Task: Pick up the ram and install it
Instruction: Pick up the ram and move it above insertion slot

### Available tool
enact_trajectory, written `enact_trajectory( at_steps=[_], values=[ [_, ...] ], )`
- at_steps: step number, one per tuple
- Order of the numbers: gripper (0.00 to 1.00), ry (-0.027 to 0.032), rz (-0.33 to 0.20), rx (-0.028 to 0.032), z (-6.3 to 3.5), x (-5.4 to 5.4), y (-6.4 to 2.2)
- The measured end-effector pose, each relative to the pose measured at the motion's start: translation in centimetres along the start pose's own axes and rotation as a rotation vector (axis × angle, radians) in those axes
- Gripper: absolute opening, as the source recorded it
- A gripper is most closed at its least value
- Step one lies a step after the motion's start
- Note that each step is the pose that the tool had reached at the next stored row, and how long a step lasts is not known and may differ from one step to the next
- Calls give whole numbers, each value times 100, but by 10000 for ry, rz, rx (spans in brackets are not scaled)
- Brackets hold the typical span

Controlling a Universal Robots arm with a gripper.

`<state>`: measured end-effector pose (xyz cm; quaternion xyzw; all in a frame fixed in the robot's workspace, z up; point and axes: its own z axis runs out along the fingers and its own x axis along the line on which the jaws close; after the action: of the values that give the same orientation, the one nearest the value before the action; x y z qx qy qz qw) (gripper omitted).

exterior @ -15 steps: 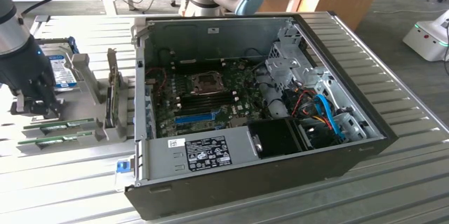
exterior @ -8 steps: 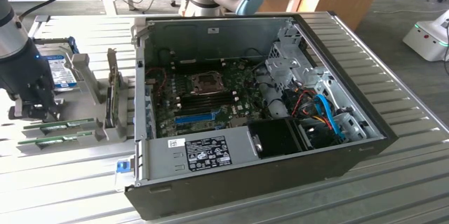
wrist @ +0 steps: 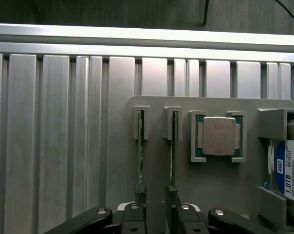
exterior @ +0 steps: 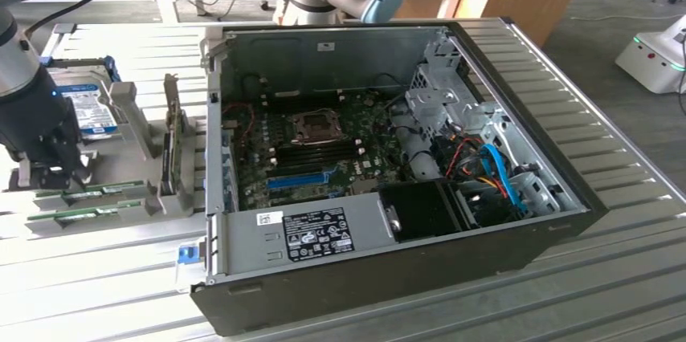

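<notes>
Holding two rams (wrist: 140, 146) on edge and a chip (wrist: 218, 135) beside them, the holder (wrist: 210, 180) lies under open jaws.

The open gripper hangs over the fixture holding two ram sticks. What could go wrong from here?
1. The fingertips of the open gripper seem lined up over the edges of one ram stick and the second ram stick, not straddling either; lowering might press on them.
2. The sticks stand close together, so closing may catch the wrong one.
3. The processor sits in the neighbouring pocket; sideways drift could knock it.
</notes>
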<state>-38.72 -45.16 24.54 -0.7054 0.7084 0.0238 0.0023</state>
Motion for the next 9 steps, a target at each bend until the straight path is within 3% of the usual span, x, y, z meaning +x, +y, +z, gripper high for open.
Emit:
enact_trajectory(
  at_steps=[9],
  values=[
    [30,0,0,0,-3,97,0]
  ],
)
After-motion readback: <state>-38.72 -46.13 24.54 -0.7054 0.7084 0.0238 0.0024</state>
